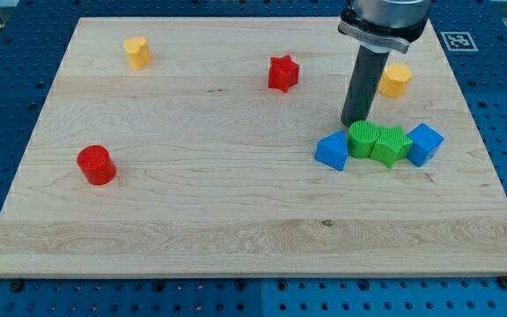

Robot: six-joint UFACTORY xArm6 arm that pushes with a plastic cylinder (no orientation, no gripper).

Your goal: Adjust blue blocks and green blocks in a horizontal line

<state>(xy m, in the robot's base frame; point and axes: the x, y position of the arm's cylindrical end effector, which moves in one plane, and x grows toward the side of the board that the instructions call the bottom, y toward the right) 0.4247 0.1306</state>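
Note:
Near the view's right, four blocks sit in a row on the wooden board: a blue triangular block, a green cylinder, a green star-like block and a blue cube. They touch or nearly touch one another. My tip is just above the green cylinder in the view, at its upper left edge, touching or almost touching it.
A red star lies at the top centre. A yellow block sits right of the rod. Another yellow block is at the top left. A red cylinder is at the left.

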